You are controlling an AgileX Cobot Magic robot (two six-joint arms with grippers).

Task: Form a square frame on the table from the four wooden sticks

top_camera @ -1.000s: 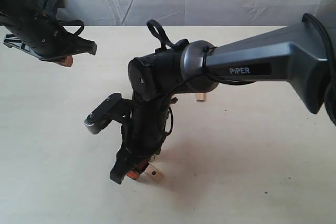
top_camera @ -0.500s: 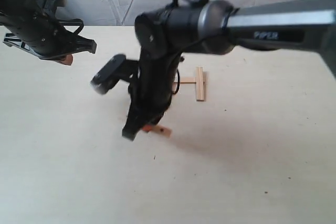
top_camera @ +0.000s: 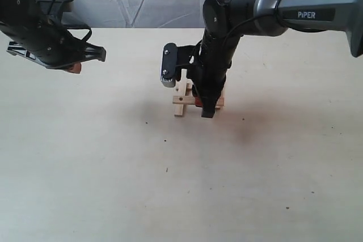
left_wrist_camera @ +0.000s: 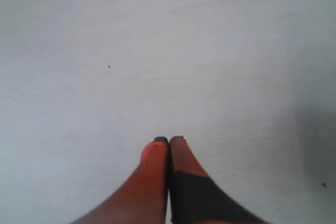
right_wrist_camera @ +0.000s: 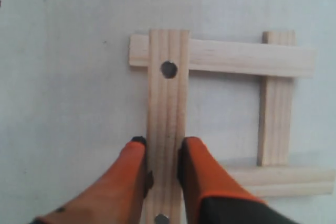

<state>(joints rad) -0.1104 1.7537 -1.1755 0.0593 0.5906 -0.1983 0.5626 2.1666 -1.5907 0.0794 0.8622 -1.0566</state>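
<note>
Right wrist view: stick (right_wrist_camera: 168, 103) partly offscreen

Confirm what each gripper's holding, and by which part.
Right gripper clamps the holed stick by its long edges, about mid-length between the two holes. Left gripper is shut, holding nothing.

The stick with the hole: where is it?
Right wrist view: the holed stick is gripped by the right gripper, lying over one end of a cross stick, near the table's middle.
</note>
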